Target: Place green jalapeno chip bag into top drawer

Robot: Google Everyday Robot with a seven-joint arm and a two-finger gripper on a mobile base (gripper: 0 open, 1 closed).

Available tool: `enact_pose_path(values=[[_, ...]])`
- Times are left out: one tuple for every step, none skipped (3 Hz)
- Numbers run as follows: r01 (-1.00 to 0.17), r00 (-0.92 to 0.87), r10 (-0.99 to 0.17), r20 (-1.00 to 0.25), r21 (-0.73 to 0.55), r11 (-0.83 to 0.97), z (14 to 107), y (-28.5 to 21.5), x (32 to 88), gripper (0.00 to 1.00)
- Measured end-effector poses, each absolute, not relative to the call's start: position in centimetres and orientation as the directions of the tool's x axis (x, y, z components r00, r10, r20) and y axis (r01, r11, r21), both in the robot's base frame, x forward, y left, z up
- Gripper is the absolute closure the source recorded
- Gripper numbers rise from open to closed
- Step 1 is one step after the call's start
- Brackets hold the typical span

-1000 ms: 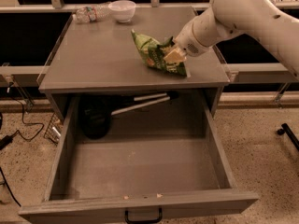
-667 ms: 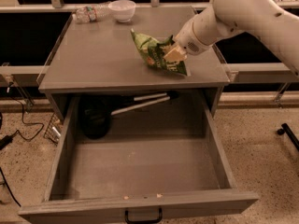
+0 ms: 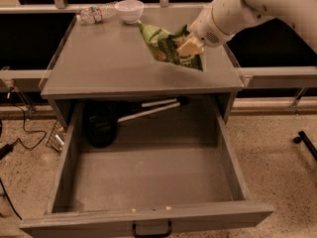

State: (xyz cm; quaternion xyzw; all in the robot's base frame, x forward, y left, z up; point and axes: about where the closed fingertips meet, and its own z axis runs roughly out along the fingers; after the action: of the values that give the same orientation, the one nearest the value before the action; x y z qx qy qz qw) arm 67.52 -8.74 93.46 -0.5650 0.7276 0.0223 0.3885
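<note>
The green jalapeno chip bag (image 3: 166,46) is crinkled, with white lettering, and hangs just above the right part of the cabinet top (image 3: 104,63). My gripper (image 3: 189,46) comes in from the upper right on a white arm and is shut on the bag's right side. The top drawer (image 3: 148,182) is pulled fully open below, a wide grey box with a black handle (image 3: 151,229) on its front. The bag is over the cabinet top, behind the drawer's opening.
A clear plastic bottle (image 3: 95,15) lies at the back left of the top, next to a white bowl (image 3: 129,10). Dark cookware with a long light handle (image 3: 148,108) sits in the back of the drawer. Cables (image 3: 15,143) trail on the floor at left.
My gripper has lifted the bag off the cabinet top and carried it slightly upward; the bag now hangs tilted in the grip.
</note>
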Motion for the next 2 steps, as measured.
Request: enact_pose_path(values=[[-0.842,-0.057,-0.806,-0.589,-0.406,0.356,94.9,-9.2,65.6,1.0],[-0.868,-0.079,-0.805,-0.588,-0.356,0.346,95.5,-9.6,61.0,1.0]])
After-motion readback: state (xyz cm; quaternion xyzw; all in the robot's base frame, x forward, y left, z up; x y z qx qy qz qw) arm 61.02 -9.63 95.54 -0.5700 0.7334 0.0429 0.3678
